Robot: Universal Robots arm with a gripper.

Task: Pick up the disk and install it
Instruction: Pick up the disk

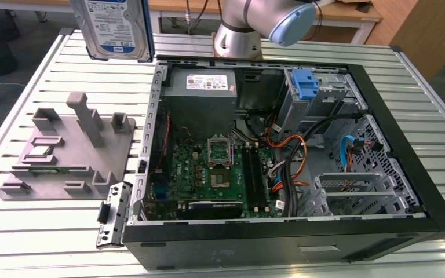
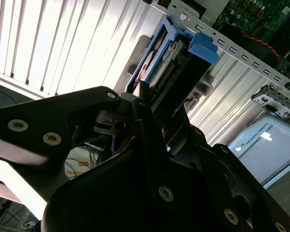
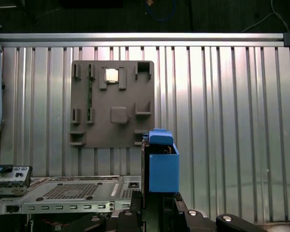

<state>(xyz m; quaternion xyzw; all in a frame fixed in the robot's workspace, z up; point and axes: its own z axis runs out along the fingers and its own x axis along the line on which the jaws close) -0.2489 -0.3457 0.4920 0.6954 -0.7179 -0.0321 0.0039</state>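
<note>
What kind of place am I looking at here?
Probably a robotics lab bench for computer assembly: an open computer case lies on a slatted metal table beside a grey parts fixture, and the claw holds the disk.

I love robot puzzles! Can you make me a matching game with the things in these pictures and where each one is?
Things:
1. disk
2. grey holder plate
3. power supply
4. blue latch

Places:
A. lying on the table, outside the computer case
B. inside the case, wearing a white sticker
C. up in the air, held by the gripper
D. inside the case, on the metal drive bay

Pairs: 1-C, 2-A, 3-B, 4-D
</note>
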